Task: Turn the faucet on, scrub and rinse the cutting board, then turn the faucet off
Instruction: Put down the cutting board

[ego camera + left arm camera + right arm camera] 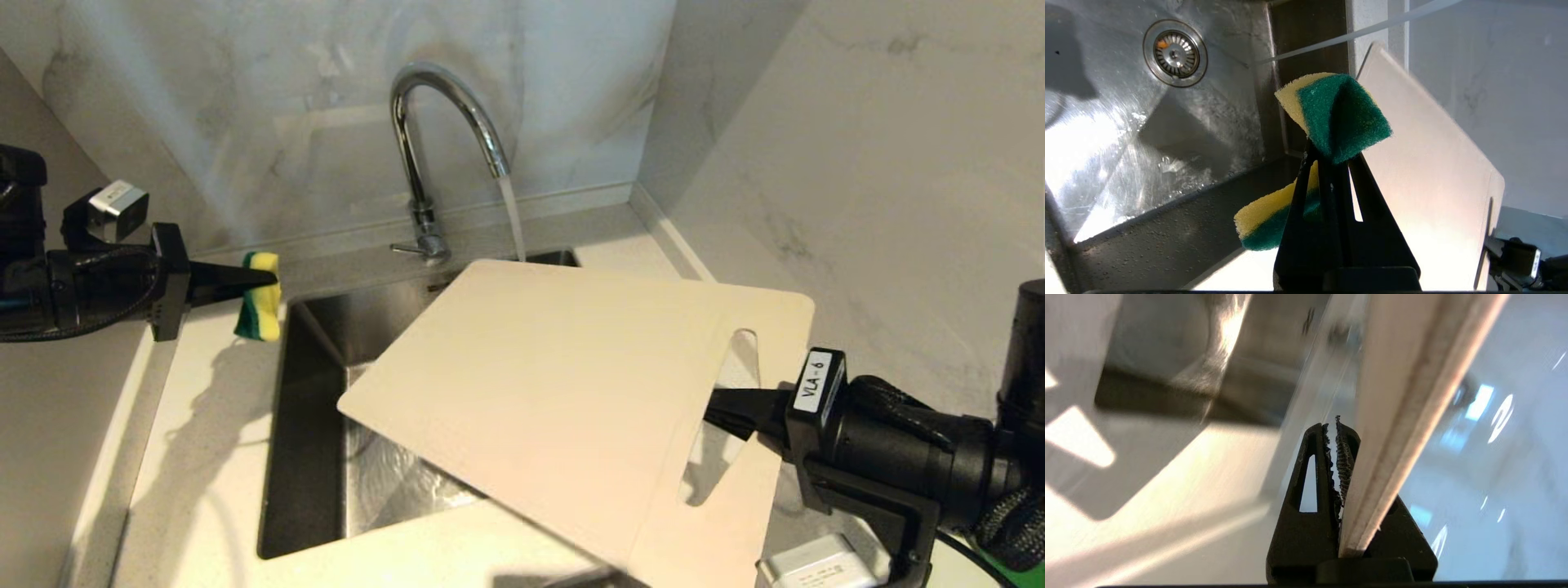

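The tall shiny chrome gooseneck faucet (445, 147) is standing behind the stainless steel sink (314, 425) and is running; a thin stream of water (513, 216) is falling from its spout just behind the far edge of the board. The large thin cream-beige plastic cutting board (571, 400) is being held tilted above the sink, its handle-slot end toward the robot's right and its lower corner hanging over the basin. The right pincer (722, 412) is pinching the board's edge at the slot end, the fingers pressed together on the thin plastic. The left pincer (265, 282) is hovering over the pale speckled table (204, 457) at the sink's left rim, apart from the board, and is pressed together on a folded yellow-and-green scrubbing sponge (260, 296). In the left wrist view the round metal drain (1175, 53) is showing in the wet sink floor.
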